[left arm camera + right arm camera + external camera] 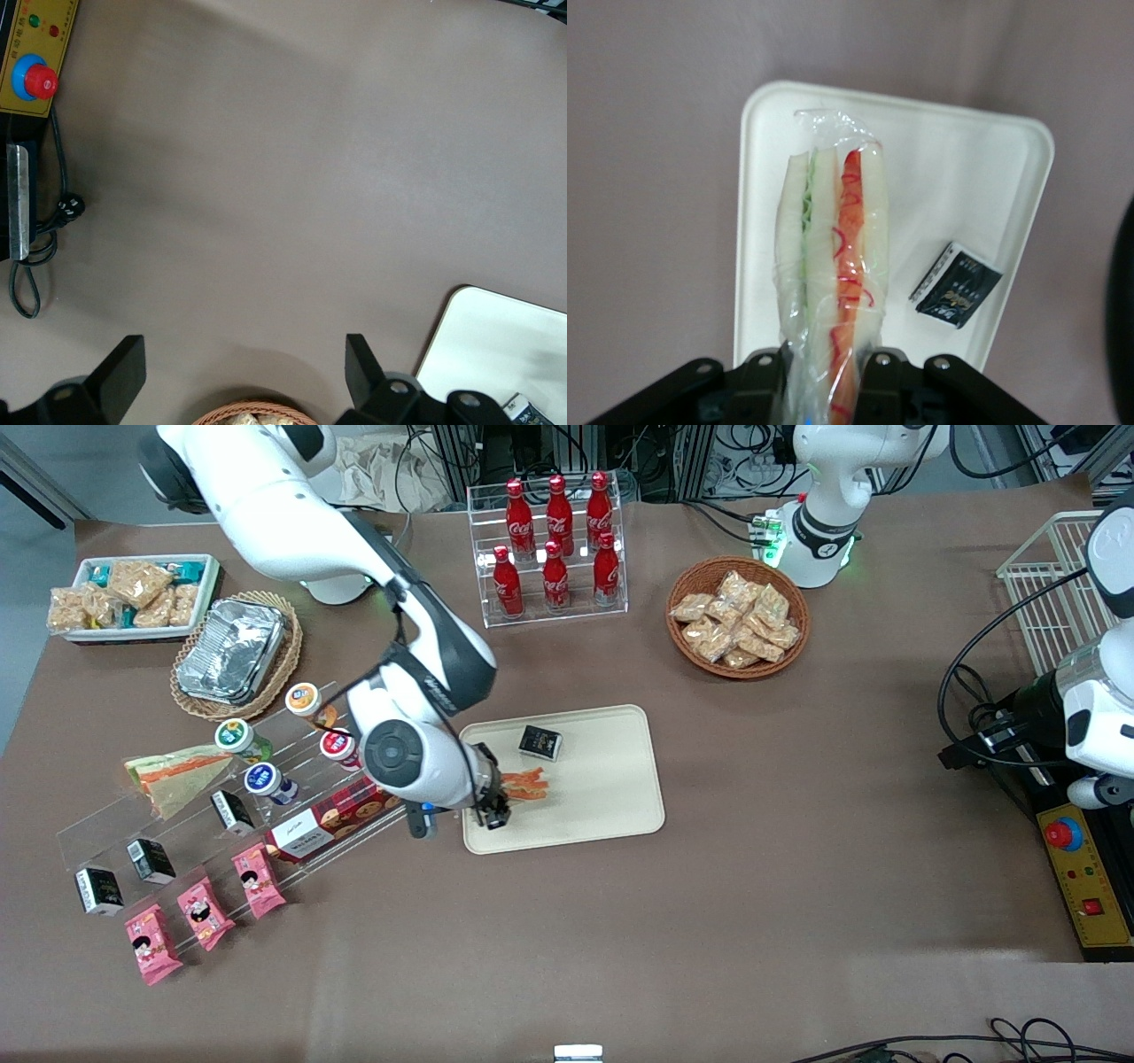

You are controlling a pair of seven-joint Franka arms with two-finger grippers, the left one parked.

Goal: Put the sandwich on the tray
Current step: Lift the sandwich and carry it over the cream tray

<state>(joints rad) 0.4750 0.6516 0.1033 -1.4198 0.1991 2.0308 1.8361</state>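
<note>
While hanging over tray (780, 115), gripper (824, 367) pinches sandwich (833, 266) by one end, ready for lowering beside black packet (957, 285).

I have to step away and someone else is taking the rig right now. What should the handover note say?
Gripper: shut on the sandwich, holding it above the tray, over the tray's end toward the working arm.
Tray: on the table, with a small black packet lying on it, farther from the front camera than the sandwich.
Done: sandwich picked up and brought over the tray.
Left: lower it, open the fingers, withdraw the arm.
</note>
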